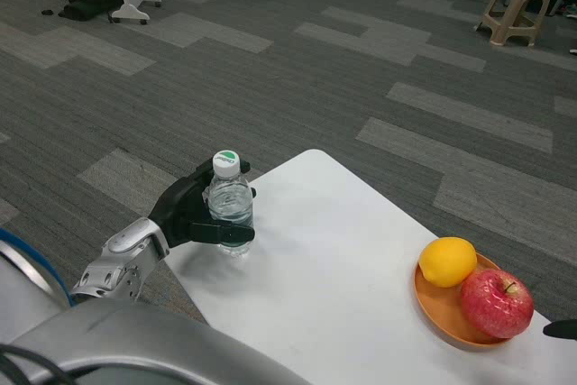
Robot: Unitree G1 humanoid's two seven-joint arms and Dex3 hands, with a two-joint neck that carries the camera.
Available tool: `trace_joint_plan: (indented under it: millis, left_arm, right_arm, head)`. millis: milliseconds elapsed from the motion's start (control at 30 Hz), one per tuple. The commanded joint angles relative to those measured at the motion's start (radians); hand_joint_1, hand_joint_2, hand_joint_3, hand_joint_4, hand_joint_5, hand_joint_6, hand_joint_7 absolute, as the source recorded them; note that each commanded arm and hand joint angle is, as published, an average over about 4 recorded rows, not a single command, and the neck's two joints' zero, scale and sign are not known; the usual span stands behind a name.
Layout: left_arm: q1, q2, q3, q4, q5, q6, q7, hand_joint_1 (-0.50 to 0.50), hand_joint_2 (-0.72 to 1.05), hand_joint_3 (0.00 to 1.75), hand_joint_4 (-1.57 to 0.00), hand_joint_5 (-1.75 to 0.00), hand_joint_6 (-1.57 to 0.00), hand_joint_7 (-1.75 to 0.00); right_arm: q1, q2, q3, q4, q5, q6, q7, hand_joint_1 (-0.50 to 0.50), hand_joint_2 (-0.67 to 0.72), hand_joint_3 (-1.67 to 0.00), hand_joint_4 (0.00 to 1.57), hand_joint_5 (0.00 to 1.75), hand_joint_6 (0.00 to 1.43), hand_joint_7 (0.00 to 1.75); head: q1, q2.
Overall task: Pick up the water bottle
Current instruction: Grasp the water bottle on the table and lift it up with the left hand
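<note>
While your left hand (pixel 191 214) wraps its fingers around the water bottle (pixel 228 203) standing upright near the white table's (pixel 334 268) left edge, well off to its right you have an orange plate (pixel 439 311) holding a lemon (pixel 447 261) and an apple (pixel 496 303), and only a dark tip of your right hand (pixel 563 329), its state untellable.

Clear glossy plastic water bottle (pixel 230 209) with white cap, gripped by the matt black left hand (pixel 194 214); smooth white table (pixel 343 277). At four o'clock, shiny apple (pixel 497 304), dimpled lemon (pixel 447 261), smooth orange plate (pixel 442 313).
</note>
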Motion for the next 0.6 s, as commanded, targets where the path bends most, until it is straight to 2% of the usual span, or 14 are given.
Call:
trace_joint_plan:
  millis: [33, 100, 233, 300, 367, 500, 600]
  left_arm:
    - [-0.010, 0.006, -0.005, 0.012, 0.025, -0.011, -0.021, 0.39, 0.65, 0.09, 0.00, -1.13, -0.22, -1.43]
    - [-0.014, 0.006, -0.005, 0.015, 0.054, -0.011, -0.034, 0.39, 0.60, 0.09, 0.00, -1.23, -0.31, -1.54]
    - [-0.022, 0.006, -0.005, 0.017, 0.074, -0.011, -0.054, 0.41, 0.54, 0.09, -0.07, -1.67, -0.73, -1.68]
    - [-0.028, 0.006, -0.003, 0.019, 0.088, -0.016, -0.066, 0.43, 0.52, 0.13, -0.15, -1.75, -0.86, -1.68]
    - [-0.035, 0.007, -0.003, 0.024, 0.107, -0.031, -0.075, 0.43, 0.49, 0.22, -0.25, -1.75, -0.96, -1.68]
    - [-0.043, 0.008, -0.013, 0.030, 0.120, -0.050, -0.076, 0.50, 0.43, 0.26, -0.36, -1.75, -0.97, -1.64]
    - [-0.045, 0.009, -0.021, 0.031, 0.120, -0.052, -0.075, 0.50, 0.43, 0.26, -0.42, -1.75, -0.93, -1.57]
  right_arm:
    - [0.009, 0.002, -0.010, -0.012, 0.008, 0.000, -0.003, -0.29, 0.50, 0.00, 0.00, 0.00, 0.00, 0.07]
    - [0.010, 0.003, -0.010, -0.013, 0.008, 0.000, -0.003, -0.29, 0.50, 0.00, 0.00, 0.00, 0.00, 0.07]
    - [0.011, 0.003, -0.010, -0.013, 0.008, 0.000, -0.003, -0.27, 0.52, 0.00, 0.00, 0.00, 0.00, 0.07]
    - [0.011, 0.003, -0.010, -0.014, 0.008, 0.000, -0.003, -0.29, 0.53, 0.00, 0.00, 0.00, 0.00, 0.07]
    - [0.011, 0.003, -0.010, -0.015, 0.008, 0.000, -0.003, -0.27, 0.53, 0.00, 0.00, 0.00, 0.00, 0.07]
    - [0.014, 0.003, -0.011, -0.020, 0.008, 0.000, -0.003, -0.28, 0.50, 0.00, 0.00, 0.00, 0.00, 0.07]
    - [0.019, 0.003, -0.015, -0.024, 0.008, 0.000, -0.003, -0.27, 0.52, 0.00, 0.00, 0.00, 0.00, 0.07]
  head:
    - [0.000, 0.000]
    - [0.001, -0.002]
    - [0.001, -0.003]
    - [0.002, -0.005]
    - [0.002, -0.006]
    - [-0.002, -0.004]
    - [-0.003, -0.004]
